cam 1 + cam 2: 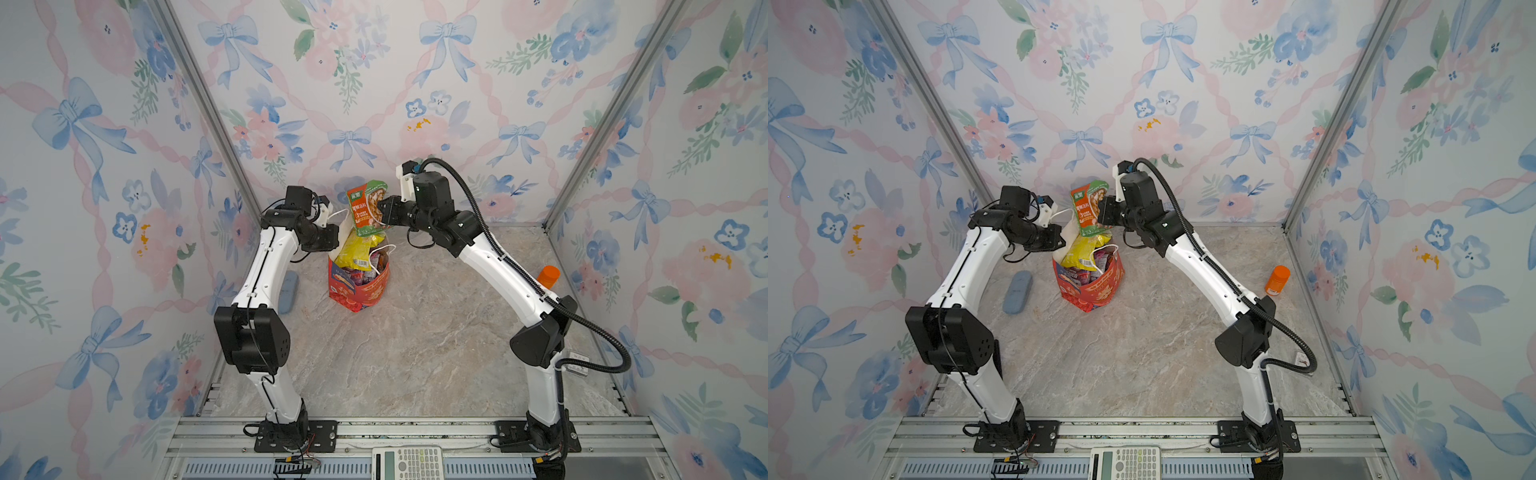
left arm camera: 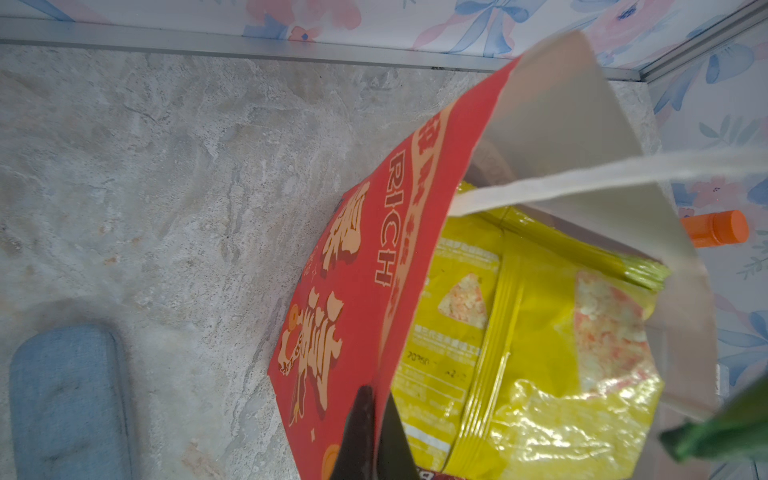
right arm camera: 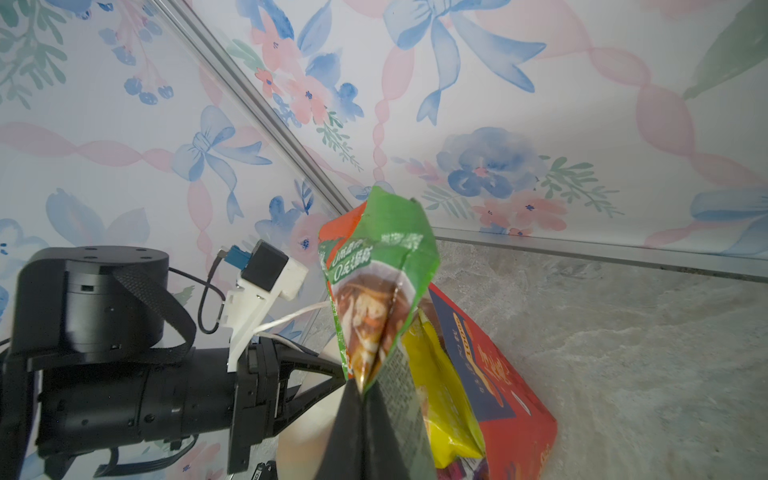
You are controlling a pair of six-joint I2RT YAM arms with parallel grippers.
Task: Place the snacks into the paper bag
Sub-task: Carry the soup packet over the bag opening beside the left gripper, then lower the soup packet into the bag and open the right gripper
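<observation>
The paper bag [image 1: 359,291] [image 1: 1096,286] was seen standing upright on the table [image 1: 415,340], toward the far edge and a little left of the middle, with its mouth open. Its left wall was gripped at the rim by the left gripper [image 1: 336,237] [image 2: 376,399]. In the left wrist view the jaws were clamped on the red paper, one finger outside and one inside.

A green packet [image 1: 368,208] [image 1: 1088,205] [image 3: 378,270] was pinched at one edge by the clenched right gripper [image 1: 384,216] [image 3: 361,390]. It was held upright over the bag's mouth. Just below it, a yellow packet [image 1: 357,251] [image 2: 540,353] was lodged in the bag and stuck out above the rim. Whether the two packets touched could not be told. Other packets [image 1: 365,270] in purple and pink were packed lower inside.

An orange bottle [image 1: 548,276] [image 1: 1278,280] was stood near the table's right edge, well apart from the bag. A grey-blue pad [image 1: 289,293] [image 1: 1017,293] was laid near the left edge.
</observation>
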